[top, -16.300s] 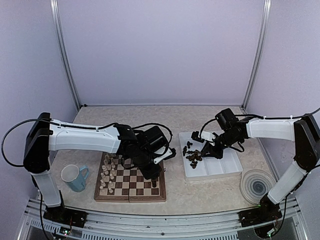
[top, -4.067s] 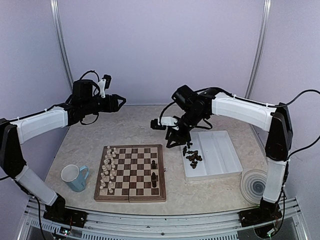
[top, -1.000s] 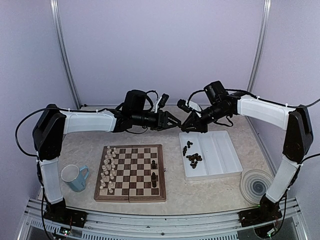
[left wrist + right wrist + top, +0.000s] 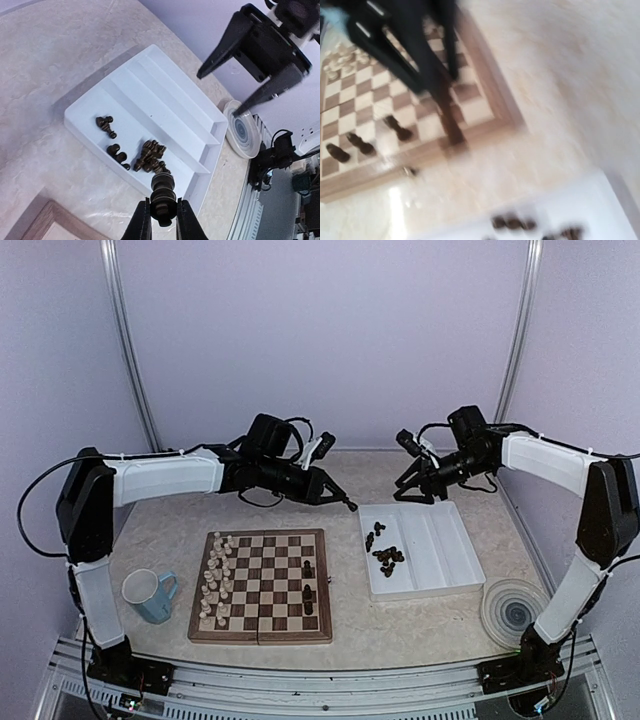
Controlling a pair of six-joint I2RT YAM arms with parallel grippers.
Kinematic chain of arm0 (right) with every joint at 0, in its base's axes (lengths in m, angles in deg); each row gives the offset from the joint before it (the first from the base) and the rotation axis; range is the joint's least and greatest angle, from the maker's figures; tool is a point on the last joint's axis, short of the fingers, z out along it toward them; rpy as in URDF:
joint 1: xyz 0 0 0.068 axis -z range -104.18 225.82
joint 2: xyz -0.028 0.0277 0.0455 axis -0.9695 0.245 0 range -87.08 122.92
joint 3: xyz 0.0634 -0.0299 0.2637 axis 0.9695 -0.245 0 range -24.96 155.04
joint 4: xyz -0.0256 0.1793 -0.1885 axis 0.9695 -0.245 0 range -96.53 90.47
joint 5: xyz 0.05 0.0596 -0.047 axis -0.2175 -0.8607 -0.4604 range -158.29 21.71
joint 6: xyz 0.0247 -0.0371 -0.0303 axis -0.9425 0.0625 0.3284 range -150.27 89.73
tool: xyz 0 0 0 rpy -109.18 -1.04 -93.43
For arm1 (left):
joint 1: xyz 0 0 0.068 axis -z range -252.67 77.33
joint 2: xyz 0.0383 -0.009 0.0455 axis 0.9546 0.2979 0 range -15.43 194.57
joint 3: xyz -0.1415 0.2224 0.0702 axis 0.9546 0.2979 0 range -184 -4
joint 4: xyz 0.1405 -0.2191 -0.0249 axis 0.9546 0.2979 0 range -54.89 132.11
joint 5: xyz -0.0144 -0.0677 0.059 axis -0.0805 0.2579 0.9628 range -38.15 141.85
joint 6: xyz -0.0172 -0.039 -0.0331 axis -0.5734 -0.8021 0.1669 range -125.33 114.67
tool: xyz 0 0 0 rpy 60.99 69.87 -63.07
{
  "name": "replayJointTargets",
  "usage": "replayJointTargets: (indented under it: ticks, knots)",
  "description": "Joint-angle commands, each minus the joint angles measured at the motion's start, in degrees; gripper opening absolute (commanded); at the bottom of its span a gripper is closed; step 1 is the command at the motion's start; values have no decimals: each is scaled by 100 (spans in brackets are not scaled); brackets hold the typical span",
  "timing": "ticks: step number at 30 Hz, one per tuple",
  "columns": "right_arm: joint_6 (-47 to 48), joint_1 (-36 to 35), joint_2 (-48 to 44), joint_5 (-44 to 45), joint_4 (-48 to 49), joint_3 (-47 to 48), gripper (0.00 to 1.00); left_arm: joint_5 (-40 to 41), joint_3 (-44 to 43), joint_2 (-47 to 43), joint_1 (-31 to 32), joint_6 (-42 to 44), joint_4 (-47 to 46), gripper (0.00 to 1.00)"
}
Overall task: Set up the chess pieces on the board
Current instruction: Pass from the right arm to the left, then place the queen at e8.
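Just beyond the board's far-right corner, the left jaws pinch one dark chess piece aloft; farther right of the board, the right jaws hang spread apart.

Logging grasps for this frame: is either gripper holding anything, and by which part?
The left gripper pinches one dark chess piece around its middle, one end poking past the fingertips. The right gripper is open and holds nothing.
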Motion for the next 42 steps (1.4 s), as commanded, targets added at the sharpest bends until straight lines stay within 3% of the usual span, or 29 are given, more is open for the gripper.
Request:
replayJointTargets:
  ticks: [1, 7, 15, 28, 42]
  knots:
    - [62, 414, -188, -367, 128, -610, 52, 828, -182, -820, 42, 1496, 1621, 8]
    - [-264, 465, -48, 88, 684, -1055, 53, 1663, 130, -1500, 554, 2292, 2575, 7]
    - [-307, 457, 138, -18, 609, -1003, 53, 2283, 658, -1847, 1215, 2072, 2975, 7]
    - [-316, 456, 62, -82, 555, -1113, 53, 2897, 1087, -1630, 1421, 1708, 2956, 7]
    - [-285, 456, 135, -133, 522, -1110, 53, 2911, 1073, -1241, 1450, 1697, 2962, 7]
